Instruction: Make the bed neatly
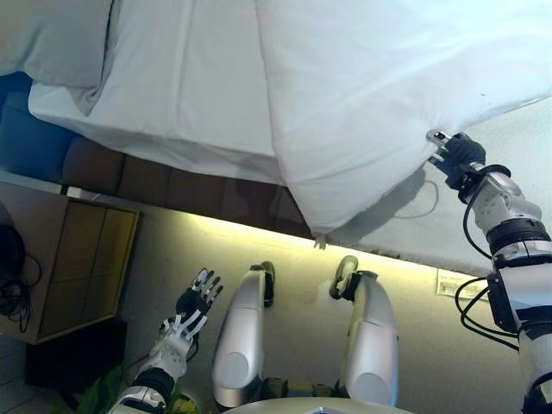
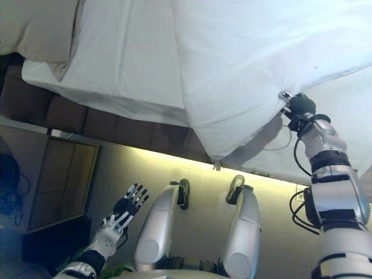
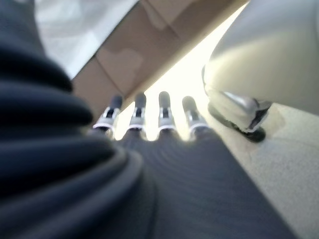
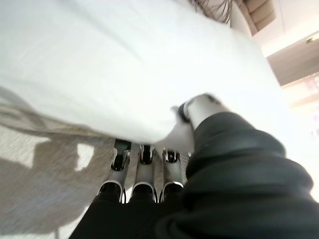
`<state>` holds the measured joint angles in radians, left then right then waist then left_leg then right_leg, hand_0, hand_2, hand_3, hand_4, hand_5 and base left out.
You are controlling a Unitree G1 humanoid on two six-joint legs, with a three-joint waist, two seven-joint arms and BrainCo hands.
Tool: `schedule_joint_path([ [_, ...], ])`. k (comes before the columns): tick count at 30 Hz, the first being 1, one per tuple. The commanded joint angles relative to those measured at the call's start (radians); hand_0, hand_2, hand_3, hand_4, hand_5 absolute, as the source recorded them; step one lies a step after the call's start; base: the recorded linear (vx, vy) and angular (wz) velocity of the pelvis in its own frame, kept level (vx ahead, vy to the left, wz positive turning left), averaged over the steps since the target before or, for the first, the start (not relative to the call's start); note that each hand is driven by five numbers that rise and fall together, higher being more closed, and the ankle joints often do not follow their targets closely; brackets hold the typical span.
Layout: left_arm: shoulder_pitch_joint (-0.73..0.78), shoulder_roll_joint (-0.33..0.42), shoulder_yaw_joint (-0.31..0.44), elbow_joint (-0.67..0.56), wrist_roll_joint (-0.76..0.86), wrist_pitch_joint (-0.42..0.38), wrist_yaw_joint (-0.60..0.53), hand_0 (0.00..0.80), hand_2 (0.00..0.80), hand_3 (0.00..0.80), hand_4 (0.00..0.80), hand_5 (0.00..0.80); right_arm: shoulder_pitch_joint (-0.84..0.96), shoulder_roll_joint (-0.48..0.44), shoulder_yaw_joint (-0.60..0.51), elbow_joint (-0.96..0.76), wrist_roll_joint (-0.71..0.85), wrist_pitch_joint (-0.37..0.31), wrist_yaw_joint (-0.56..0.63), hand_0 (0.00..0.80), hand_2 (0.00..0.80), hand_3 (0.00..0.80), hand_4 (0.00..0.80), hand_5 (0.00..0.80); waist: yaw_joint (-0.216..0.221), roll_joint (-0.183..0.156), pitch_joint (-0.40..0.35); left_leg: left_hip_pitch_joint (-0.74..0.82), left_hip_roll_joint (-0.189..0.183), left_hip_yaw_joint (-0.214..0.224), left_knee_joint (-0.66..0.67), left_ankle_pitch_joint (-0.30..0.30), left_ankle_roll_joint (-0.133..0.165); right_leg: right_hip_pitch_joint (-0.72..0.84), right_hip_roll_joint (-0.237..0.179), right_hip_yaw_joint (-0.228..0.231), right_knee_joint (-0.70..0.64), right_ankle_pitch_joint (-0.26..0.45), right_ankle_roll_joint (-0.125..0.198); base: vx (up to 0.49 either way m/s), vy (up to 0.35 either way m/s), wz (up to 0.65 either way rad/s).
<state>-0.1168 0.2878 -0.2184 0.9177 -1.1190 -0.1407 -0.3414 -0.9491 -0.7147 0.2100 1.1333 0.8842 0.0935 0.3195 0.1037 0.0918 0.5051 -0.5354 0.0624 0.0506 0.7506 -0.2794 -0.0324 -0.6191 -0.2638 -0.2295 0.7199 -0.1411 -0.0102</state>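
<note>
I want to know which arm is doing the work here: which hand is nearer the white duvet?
The right. The right hand pinches the white duvet at its edge. The left hand hangs open low over the floor, well clear of the bed.

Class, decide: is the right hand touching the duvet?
Touching. In the right wrist view the right hand pinches the duvet edge between thumb and fingers.

A duvet lies across the right half of the bed, one corner overhanging the bed's near edge; the right hand meets the duvet's edge on the bed's right side. A pillow sits at the bed's far-left corner. A cabinet stands beside the bed's left end, near the left hand
</note>
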Motion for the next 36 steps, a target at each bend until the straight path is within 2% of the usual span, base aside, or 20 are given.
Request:
schedule_joint_path([
  [1, 0.047, 0.038, -0.019, -0.006, 0.027, -0.016, -0.005, 0.000, 0.000, 0.000, 0.000, 0.000, -0.020, 0.002, 0.007, -0.090, 0.009, -0.046, 0.083, 0.800, 0.800, 0.800, 0.800, 0.800, 0.036, -0.043, -0.069, 0.026, 0.029, 0.003, -0.089, 0.129, 0.000, 0.123, -0.012, 0.015, -0.078, 0.021, 0.029, 0.000, 0.000, 0.00],
  [7, 0.033, 0.040, 0.004, 0.010, 0.045, -0.016, 0.012, 0.000, 0.000, 0.000, 0.000, 0.000, 0.043, 0.034, -0.016, -0.089, -0.003, -0.034, 0.124, 0.800, 0.800, 0.800, 0.800, 0.800, 0.036, -0.064, -0.123, 0.106, 0.042, 0.012, -0.108, 0.118, -0.004, 0.224, -0.023, -0.009, -0.121, 0.017, 0.036, 0.042, 0.019, 0.04],
  [15, 0.018, 0.036, 0.010, 0.019, 0.075, 0.005, 0.023, 0.000, 0.000, 0.000, 0.000, 0.000, 0.083, 0.076, -0.029, -0.107, -0.002, -0.007, 0.116, 0.800, 0.800, 0.800, 0.800, 0.800, 0.035, -0.072, -0.154, 0.166, 0.041, 0.011, -0.069, 0.059, 0.005, 0.297, -0.031, 0.003, -0.106, 0.001, 0.040, 0.056, 0.035, 0.02],
  [22, -0.037, 0.025, -0.020, -0.043, 0.050, 0.011, 0.054, 0.000, 0.000, 0.000, 0.000, 0.000, 0.113, 0.150, -0.020, -0.128, 0.025, 0.034, 0.112, 0.800, 0.800, 0.800, 0.800, 0.800, 0.038, -0.081, -0.173, 0.222, 0.035, 0.003, -0.126, 0.080, 0.001, 0.357, -0.033, 0.004, -0.163, 0.028, 0.065, -0.018, 0.038, 0.04],
  [23, -0.055, 0.019, -0.025, -0.051, 0.042, 0.025, 0.066, 0.000, 0.000, 0.000, 0.000, 0.000, 0.119, 0.174, -0.014, -0.133, 0.021, 0.038, 0.108, 0.800, 0.800, 0.800, 0.800, 0.800, 0.038, -0.085, -0.181, 0.226, 0.034, 0.009, -0.156, 0.115, 0.005, 0.366, -0.035, -0.007, -0.198, 0.058, 0.060, -0.093, 0.036, 0.04],
  [24, -0.062, 0.015, -0.028, -0.054, 0.038, 0.030, 0.070, 0.000, 0.000, 0.000, 0.000, 0.000, 0.126, 0.189, -0.011, -0.137, 0.021, 0.035, 0.104, 0.800, 0.800, 0.800, 0.800, 0.800, 0.038, -0.087, -0.185, 0.235, 0.034, 0.009, -0.168, 0.120, 0.004, 0.376, -0.035, -0.008, -0.212, 0.063, 0.063, -0.078, 0.036, 0.02],
  [28, -0.100, -0.015, -0.042, -0.067, -0.007, 0.105, 0.098, 0.000, 0.000, 0.000, 0.000, 0.000, 0.154, 0.281, 0.017, -0.175, 0.019, 0.042, 0.083, 0.800, 0.800, 0.800, 0.800, 0.800, 0.041, -0.098, -0.222, 0.296, 0.033, 0.012, -0.249, 0.149, -0.005, 0.443, -0.027, -0.021, -0.295, 0.085, 0.081, 0.034, 0.023, 0.05],
  [29, -0.104, -0.024, -0.042, -0.069, -0.028, 0.134, 0.104, 0.000, 0.000, 0.000, 0.000, 0.000, 0.162, 0.301, 0.024, -0.187, 0.020, 0.042, 0.073, 0.800, 0.800, 0.800, 0.800, 0.800, 0.042, -0.100, -0.231, 0.314, 0.033, 0.012, -0.271, 0.156, -0.008, 0.462, -0.025, -0.026, -0.318, 0.091, 0.085, 0.112, 0.025, 0.01],
  [30, -0.110, -0.037, -0.042, -0.063, -0.043, 0.196, 0.140, 0.000, 0.000, 0.000, 0.000, 0.000, 0.165, 0.328, 0.033, -0.190, 0.021, 0.043, 0.062, 0.800, 0.800, 0.800, 0.800, 0.800, 0.046, -0.103, -0.247, 0.336, 0.031, 0.014, -0.295, 0.162, -0.011, 0.488, -0.023, -0.032, -0.345, 0.096, 0.090, 0.141, 0.020, 0.02],
  [32, -0.124, -0.063, -0.053, -0.016, -0.037, 0.290, 0.183, 0.000, 0.000, 0.000, 0.000, 0.000, 0.164, 0.370, 0.052, -0.184, 0.024, 0.041, 0.062, 0.800, 0.800, 0.800, 0.800, 0.800, 0.046, -0.107, -0.270, 0.376, 0.029, 0.016, -0.342, 0.177, -0.014, 0.528, -0.016, -0.040, -0.387, 0.103, 0.094, 0.168, 0.022, 0.09],
  [36, -0.151, -0.102, -0.064, 0.053, -0.060, 0.363, 0.228, 0.000, 0.000, 0.000, 0.000, 0.000, 0.166, 0.417, 0.087, -0.200, 0.037, 0.057, 0.038, 0.800, 0.800, 0.800, 0.800, 0.800, 0.041, -0.113, -0.308, 0.438, 0.029, 0.022, -0.423, 0.207, -0.024, 0.592, -0.002, -0.048, -0.462, 0.115, 0.101, 0.158, 0.016, 0.08],
])
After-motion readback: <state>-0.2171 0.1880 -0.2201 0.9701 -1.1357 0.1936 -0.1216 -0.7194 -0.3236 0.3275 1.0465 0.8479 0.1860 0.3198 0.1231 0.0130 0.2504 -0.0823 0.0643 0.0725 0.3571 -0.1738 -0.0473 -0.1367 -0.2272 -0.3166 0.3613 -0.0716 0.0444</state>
